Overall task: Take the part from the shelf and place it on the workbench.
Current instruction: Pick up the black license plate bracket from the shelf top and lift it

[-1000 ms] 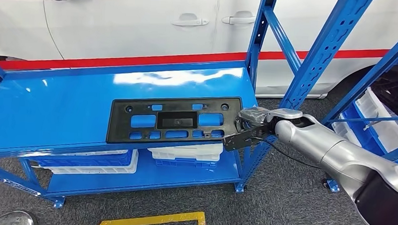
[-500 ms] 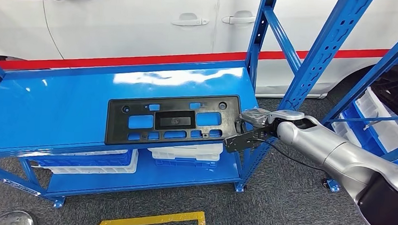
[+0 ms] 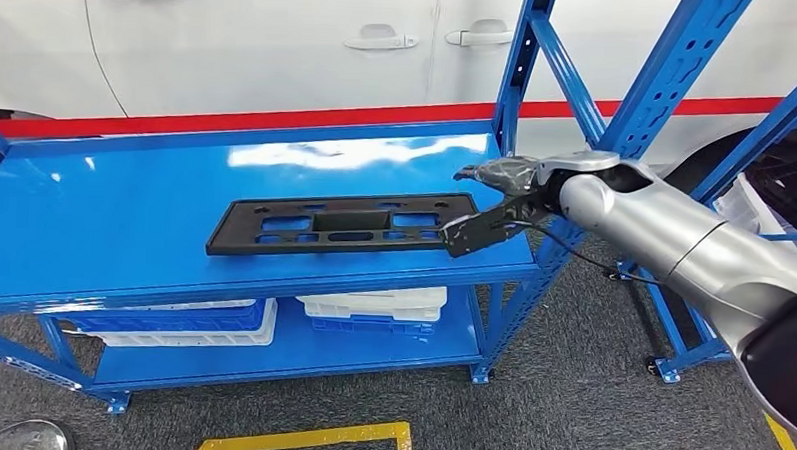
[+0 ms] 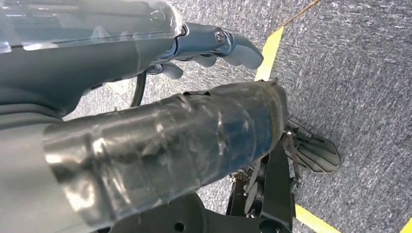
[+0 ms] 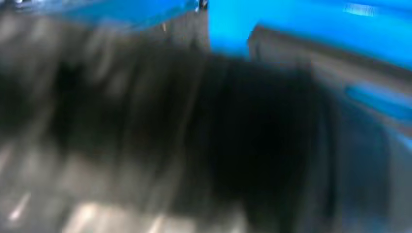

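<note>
A grey carpeted floor [image 3: 588,412] with yellow tape lines [image 3: 307,440] lies in front of a white car [image 3: 281,41] with a red stripe. Between them stands a glossy blue metal shelf rack [image 3: 104,225] with white plastic bins [image 3: 372,304] on its lower level. A flat black rectangular plastic panel with cut-out windows [image 3: 335,223] sits on the rack's top surface, near the front edge, its right end under the robot's right hand [image 3: 495,203]. That hand reaches in from the right; its dark fingers [image 3: 474,231] are open, lifted off the panel's right end. The right wrist view is too blurred to read. The left hand [image 4: 209,48] hangs over the carpet, fingers loosely curled, holding nothing
</note>
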